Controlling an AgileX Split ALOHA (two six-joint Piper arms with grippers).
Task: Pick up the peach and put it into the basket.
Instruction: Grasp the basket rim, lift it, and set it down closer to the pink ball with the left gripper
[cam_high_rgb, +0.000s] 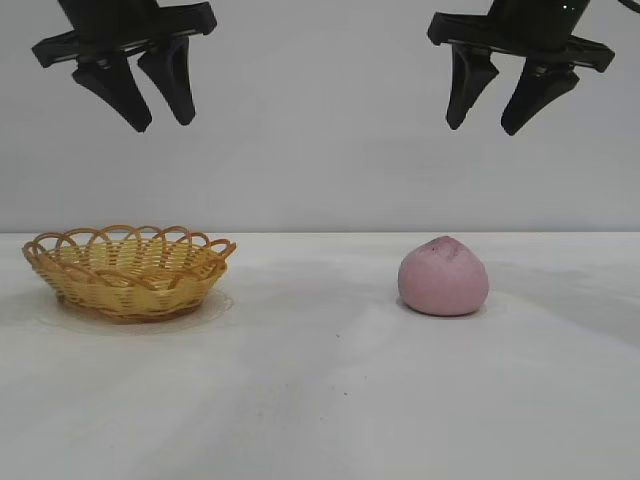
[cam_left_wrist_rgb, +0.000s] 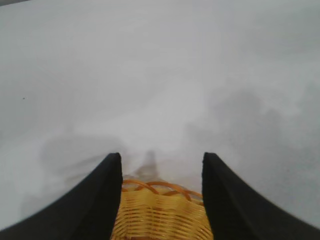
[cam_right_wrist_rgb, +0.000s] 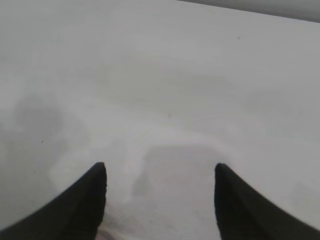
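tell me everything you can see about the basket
The basket is a shallow oval of yellow-orange wicker, tightly woven walls topped by a scalloped rim of open loops. It sits upright and looks empty on the white table, at the left of the exterior view, well apart from the peach. Nothing touches it but the table. The left gripper hangs open high above it; its wrist view shows the rim between the fingers.

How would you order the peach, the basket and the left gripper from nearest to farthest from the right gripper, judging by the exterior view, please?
1. The peach, on the table almost directly below the right gripper.
2. The left gripper, raised at the view's left.
3. The basket, on the table at far left.
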